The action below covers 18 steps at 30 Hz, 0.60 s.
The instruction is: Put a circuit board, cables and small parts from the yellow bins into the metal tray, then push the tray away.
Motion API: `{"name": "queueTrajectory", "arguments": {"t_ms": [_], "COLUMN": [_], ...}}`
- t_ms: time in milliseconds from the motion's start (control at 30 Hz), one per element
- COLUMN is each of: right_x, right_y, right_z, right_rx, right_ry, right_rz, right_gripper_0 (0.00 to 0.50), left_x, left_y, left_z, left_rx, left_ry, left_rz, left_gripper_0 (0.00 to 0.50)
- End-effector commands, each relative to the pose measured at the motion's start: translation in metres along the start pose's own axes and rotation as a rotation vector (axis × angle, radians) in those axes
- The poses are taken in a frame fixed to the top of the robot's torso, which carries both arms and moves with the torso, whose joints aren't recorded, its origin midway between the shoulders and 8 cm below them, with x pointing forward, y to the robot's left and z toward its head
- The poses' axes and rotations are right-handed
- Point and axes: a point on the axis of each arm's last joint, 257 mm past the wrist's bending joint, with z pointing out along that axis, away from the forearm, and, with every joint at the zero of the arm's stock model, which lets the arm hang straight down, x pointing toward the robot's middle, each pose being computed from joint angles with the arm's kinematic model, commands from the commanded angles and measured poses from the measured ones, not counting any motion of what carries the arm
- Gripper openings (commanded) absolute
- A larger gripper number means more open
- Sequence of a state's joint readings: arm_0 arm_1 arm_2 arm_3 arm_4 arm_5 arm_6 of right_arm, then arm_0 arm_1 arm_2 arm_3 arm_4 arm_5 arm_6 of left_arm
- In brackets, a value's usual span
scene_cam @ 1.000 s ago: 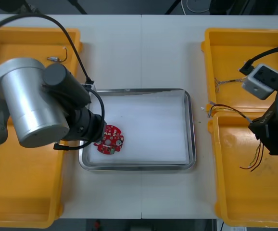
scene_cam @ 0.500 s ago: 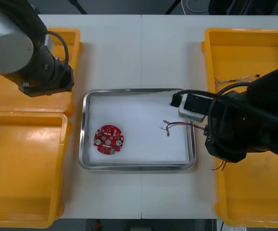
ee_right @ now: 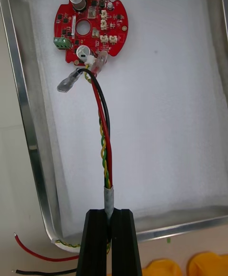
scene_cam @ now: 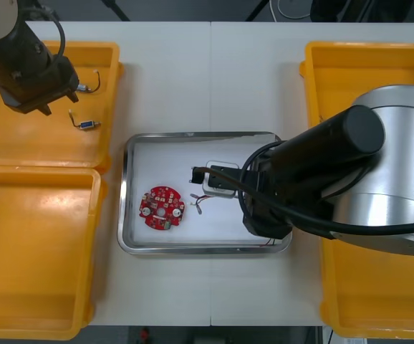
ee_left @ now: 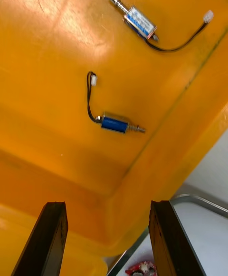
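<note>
My right gripper [ee_right: 109,215] is shut on a red, black and yellow cable [ee_right: 103,133], low over the metal tray [ee_right: 19,114]. The cable runs from the fingers across the white lining, and its connector ends hang just short of the round red circuit board [ee_right: 90,24]. In the front view the right arm covers the tray's right half, with the board [scene_cam: 162,208] lying at the tray's left and the cable ends [scene_cam: 200,204] beside it. My left gripper [ee_left: 107,204] is open above the far left yellow bin [ee_left: 57,43], where two small metal parts [ee_left: 116,124] [ee_left: 137,21] with black leads lie.
The tray [scene_cam: 205,134] sits mid-table between the bins. The near left bin [scene_cam: 35,251] holds nothing that I can see. The far right bin [scene_cam: 368,79] and near right bin [scene_cam: 379,308] are partly under the right arm. Loose red and black wire ends [ee_right: 33,254] hang outside the tray's rim.
The left arm let go of the board in the tray and moved back over the far left bin. The right arm carried the cable from the right bins across the tray towards the board.
</note>
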<state>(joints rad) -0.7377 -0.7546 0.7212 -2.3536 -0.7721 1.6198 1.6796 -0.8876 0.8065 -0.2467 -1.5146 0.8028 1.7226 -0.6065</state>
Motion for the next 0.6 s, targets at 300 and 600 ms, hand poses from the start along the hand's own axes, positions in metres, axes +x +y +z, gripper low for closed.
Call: {"name": "queueTrajectory", "arguments": {"t_ms": [300, 600], "right_x": [-0.001, -0.005], "right_y": [0.007, -0.011], "right_z": [0.065, 0.099], "right_rx": [-0.016, -0.008], "right_ry": [0.024, 0.010], "right_rz": [-0.224, -0.273], "right_gripper_0": [0.000, 0.000], "left_x": [-0.072, -0.095], "left_y": [-0.046, -0.063], "left_z": [-0.003, 0.029], "left_rx": [0.148, 0.177], "left_ry": [-0.132, -0.226], "left_rz": [-0.101, -0.105], "left_gripper_0": [0.500, 0.500]}}
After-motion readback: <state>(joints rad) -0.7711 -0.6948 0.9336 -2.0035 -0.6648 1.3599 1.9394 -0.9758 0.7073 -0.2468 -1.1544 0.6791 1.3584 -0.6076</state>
